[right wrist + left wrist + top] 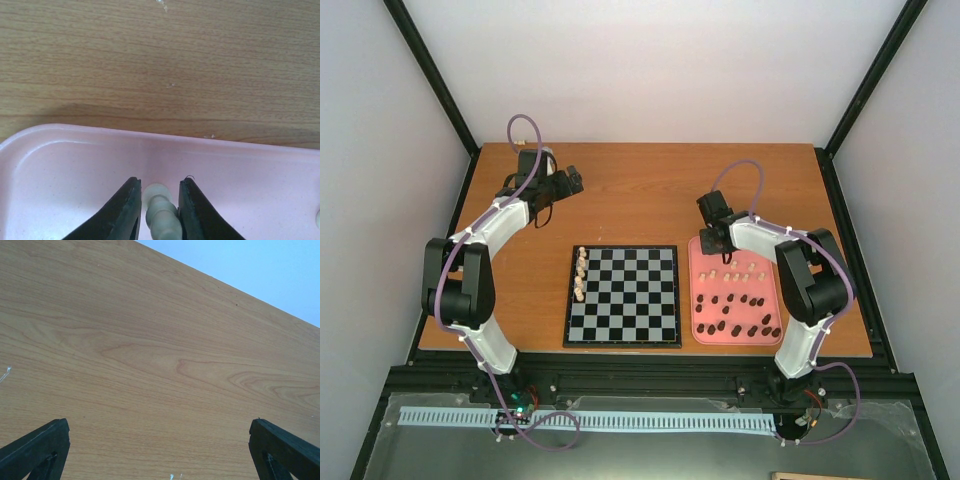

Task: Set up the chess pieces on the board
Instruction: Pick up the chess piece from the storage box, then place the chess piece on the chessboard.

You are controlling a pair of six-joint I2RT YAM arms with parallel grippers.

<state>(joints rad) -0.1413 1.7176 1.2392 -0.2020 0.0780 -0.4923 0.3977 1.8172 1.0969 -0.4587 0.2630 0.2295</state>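
Observation:
The board (623,296) lies in the middle of the table, with several cream chess pieces (580,272) standing along its left column. In the pink tray (700,300) to its right lie several dark pieces (740,315) and a few cream ones (740,270). My right gripper (708,243) is down at the tray's far left corner. In the right wrist view its jaws (160,180) are drawn in against a cream piece (162,210) standing on the tray floor (75,165). My left gripper (572,180) is far back on the left, wide open (159,422) over bare wood.
The tray's far rim (200,142) runs just ahead of my right fingertips, with bare table wood beyond it. Another cream piece (317,217) peeks in at the right edge of the right wrist view. Black frame posts stand at the table's back corners.

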